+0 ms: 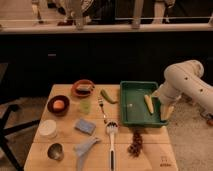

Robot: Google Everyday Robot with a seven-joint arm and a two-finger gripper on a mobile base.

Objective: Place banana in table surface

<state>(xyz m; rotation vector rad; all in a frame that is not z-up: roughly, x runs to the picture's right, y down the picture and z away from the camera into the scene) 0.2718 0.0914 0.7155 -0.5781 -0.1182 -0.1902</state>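
One banana (149,104) is seen, lying lengthwise inside the single green tray (137,84), toward its right side and not on the table surface (150,156). On the tabletop are counted two brown bowls: one holding an orange ball (59,104) and one at the far edge (82,88) whose contents cannot be made out. One green pepper (107,96) is laid just left of the tray, with one fork (101,108) beside it and one white-handled brush (111,139) nearer the front. One pale green cup (85,106), one white round container (48,128), one metal cup (55,151), one blue sponge (85,126), one grey-blue cloth (84,147) and one dark clustered object (135,144) are also counted.

One gripper (167,116) is carried by the white arm (184,80) and is held at the tray's right rim, pointing down. Its jaws are spread wide and nothing is held between them; contact with the rim cannot be determined. The banana is left untouched, just to its left.
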